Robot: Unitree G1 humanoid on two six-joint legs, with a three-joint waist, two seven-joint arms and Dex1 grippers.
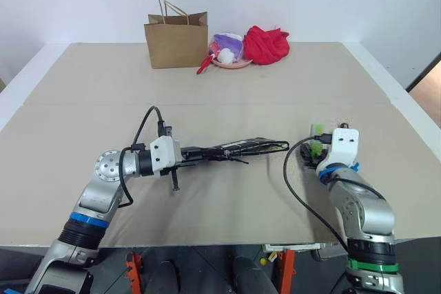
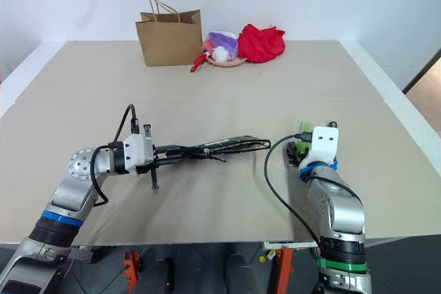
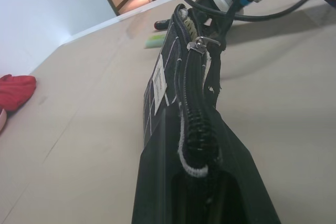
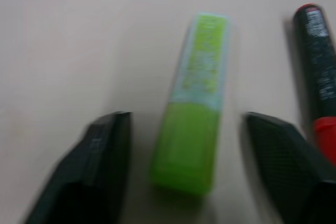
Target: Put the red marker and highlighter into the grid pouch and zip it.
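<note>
Right tool (image 4: pixel 186 124), fingers spread, straddles the highlighter (image 4: pixel 194 103); red marker (image 4: pixel 317 72) lies beside.

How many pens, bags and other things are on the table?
Pens: 2, highlighter and red marker
Bags: 2, grid pouch and paper bag
Red cloth: 1
Pink plate: 1
Total: 6, plus the small things on and by the plate

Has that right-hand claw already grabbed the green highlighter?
No. The highlighter lies on the table between the right gripper's open jaws, with a gap on each side.
</note>
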